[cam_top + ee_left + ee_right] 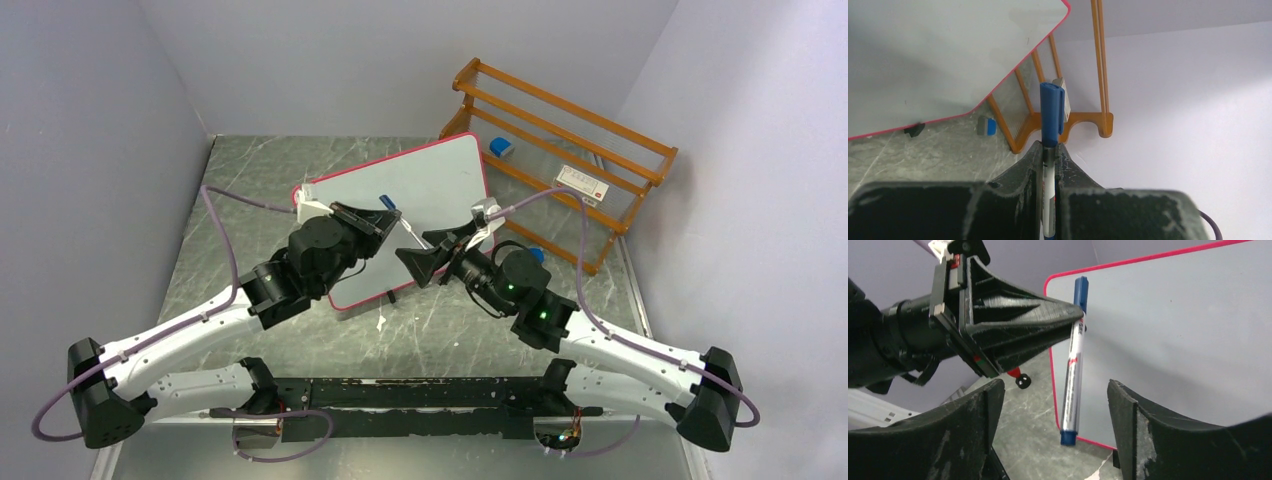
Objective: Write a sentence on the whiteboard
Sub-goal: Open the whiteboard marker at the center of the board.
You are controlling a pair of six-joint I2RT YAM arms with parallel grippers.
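A capped blue marker (1074, 375) is pinched near its cap between the fingers of the left gripper (1075, 315), over the whiteboard (430, 180). The board lies on the grey marbled table (440, 320) beside an orange wooden rack (560, 120), its white face blank. The right gripper (1053, 390) is held spread wide near the marker, clear of it.

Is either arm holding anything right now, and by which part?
The left gripper holds a blue-capped marker, fingers pinching its barrel just below the cap. The right gripper is open, holding nothing.
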